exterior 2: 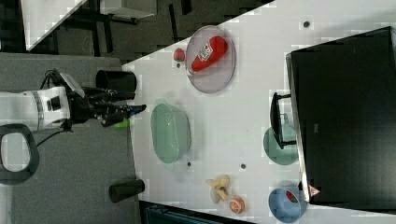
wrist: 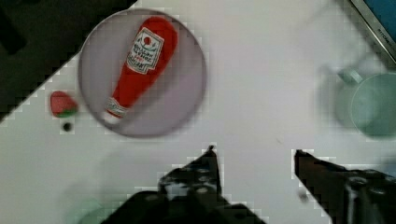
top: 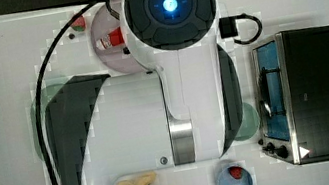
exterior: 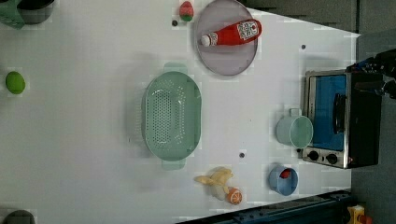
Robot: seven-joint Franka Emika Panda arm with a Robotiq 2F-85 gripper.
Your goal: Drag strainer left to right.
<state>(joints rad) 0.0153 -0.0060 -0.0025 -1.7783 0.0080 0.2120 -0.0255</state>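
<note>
Lighting's bright and pretty even, so the white table (exterior: 84, 154) nearly washes out in the left view. Shadows are soft: a faint grey one beside the strainer (exterior: 172, 115). The wrist view is smeary, with the cup (wrist: 371, 105) blurred. Blocky compression artifacts along most edges.

Ketchup bottle (wrist: 138, 65) on a grey plate (wrist: 187, 98), strawberry (wrist: 62, 103) beside, open hand (wrist: 254, 151) below.
</note>
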